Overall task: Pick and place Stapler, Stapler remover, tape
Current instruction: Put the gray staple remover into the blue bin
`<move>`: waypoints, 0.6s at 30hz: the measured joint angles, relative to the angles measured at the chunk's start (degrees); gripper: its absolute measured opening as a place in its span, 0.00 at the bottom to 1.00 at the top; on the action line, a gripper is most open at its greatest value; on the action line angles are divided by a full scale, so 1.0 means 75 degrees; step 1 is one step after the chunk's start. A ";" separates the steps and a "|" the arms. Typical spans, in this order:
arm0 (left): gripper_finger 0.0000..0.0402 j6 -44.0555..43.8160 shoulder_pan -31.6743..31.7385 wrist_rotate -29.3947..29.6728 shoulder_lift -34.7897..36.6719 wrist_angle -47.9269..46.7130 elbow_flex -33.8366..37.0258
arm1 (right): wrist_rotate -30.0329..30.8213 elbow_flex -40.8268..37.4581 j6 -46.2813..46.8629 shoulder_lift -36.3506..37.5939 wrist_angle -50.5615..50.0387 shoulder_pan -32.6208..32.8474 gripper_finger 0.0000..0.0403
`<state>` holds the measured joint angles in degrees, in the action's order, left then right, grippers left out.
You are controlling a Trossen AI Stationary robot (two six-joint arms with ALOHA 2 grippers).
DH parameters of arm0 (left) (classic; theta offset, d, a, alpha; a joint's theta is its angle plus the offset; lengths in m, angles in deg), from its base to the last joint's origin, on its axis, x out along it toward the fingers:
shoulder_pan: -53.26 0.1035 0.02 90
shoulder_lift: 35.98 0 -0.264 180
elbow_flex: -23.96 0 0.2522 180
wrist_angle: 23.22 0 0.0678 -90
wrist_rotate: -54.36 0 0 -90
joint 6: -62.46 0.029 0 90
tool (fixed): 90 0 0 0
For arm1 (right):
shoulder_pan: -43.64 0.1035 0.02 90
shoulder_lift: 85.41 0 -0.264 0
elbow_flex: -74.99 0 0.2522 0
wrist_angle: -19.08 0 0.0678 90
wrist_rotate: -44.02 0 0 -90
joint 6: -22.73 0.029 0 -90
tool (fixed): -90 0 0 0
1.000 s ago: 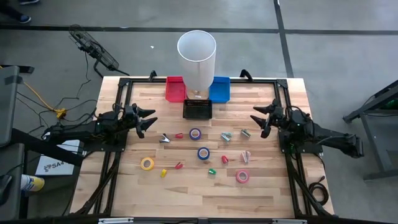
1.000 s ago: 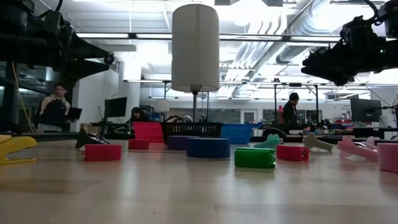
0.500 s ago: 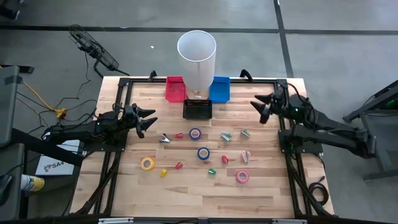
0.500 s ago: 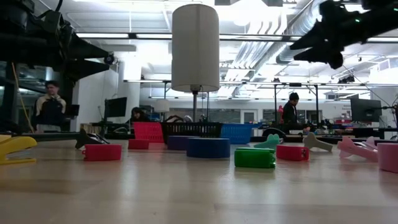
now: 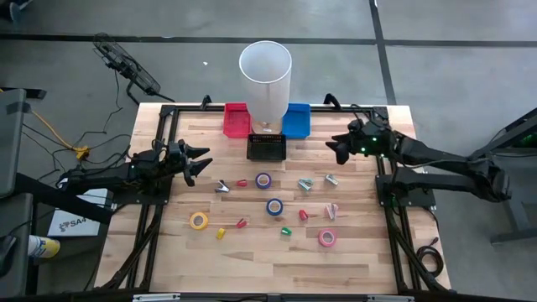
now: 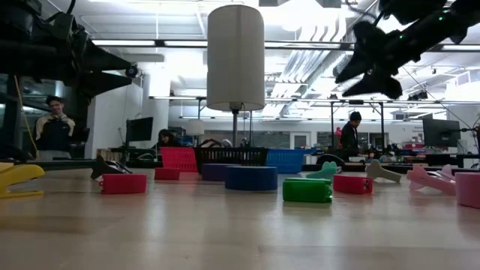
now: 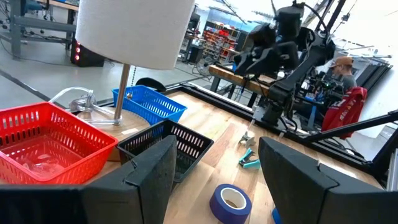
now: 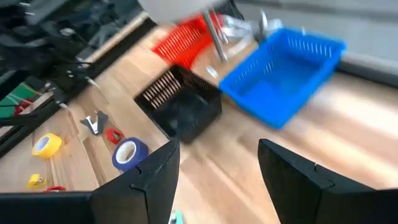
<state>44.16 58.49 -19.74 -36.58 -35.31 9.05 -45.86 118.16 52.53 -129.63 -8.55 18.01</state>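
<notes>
Overhead, we note the right tool (image 5: pixel 340 148) raised above the tabletop (image 5: pixel 361 252) near its far right part, just right of the blue basket (image 5: pixel 295 120). Its fingers stand apart with nothing between them; in its own wrist view the gap shows only bare wood and baskets beyond. The left tool (image 5: pixel 200 164) hangs over the left side, fingers likewise parted and empty.

We count four tape rolls, all lying flat on the wood: a blue roll (image 5: pixel 263 180) just in front of the black basket (image 5: pixel 266 148), a second blue roll (image 5: pixel 274 206) nearer the middle, a yellow roll (image 5: pixel 198 221) toward the front left, and a pink roll (image 5: pixel 327 238) toward the front right. None is touched by either tool.

Small red, green, yellow and pale pieces lie scattered among the rolls; we cannot tell staplers from removers at this range.

At the far edge a red basket (image 5: pixel 237 119) sits left of a white cylinder (image 5: pixel 265 80) on a stand, blue basket right of it, black basket in front.

People show in the room behind, in the low view.
</notes>
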 joint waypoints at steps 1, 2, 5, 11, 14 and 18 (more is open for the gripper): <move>0.56 0.0002 -0.0002 0.0002 -0.0002 0.0000 0.0000 | -0.0028 0.0000 0.0184 -0.0122 -0.0106 0.0000 0.52; 0.56 0.0002 -0.0001 0.0003 0.0000 0.0000 0.0000 | -0.0084 0.0000 0.0326 -0.0237 -0.0196 0.0000 0.52; 0.56 0.0002 -0.0001 0.0003 0.0000 0.0000 0.0000 | -0.0175 0.0000 0.0614 -0.0502 -0.0324 0.0000 0.52; 0.56 0.0002 -0.0001 0.0000 0.0000 0.0000 0.0000 | -0.0481 0.0136 0.0533 -0.0976 -0.1008 0.0048 0.52; 0.56 0.0003 0.0000 0.0000 -0.0002 0.0000 0.0000 | -0.0357 0.0446 0.0388 -0.1254 -0.1882 0.0095 0.52; 0.56 0.0003 0.0000 0.0000 0.0000 0.0000 0.0000 | -0.0201 0.0784 0.0150 -0.1695 -0.2786 0.0140 0.52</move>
<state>44.18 58.49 -19.74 -36.58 -35.31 9.05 -47.37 124.03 53.66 -142.34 -29.44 19.06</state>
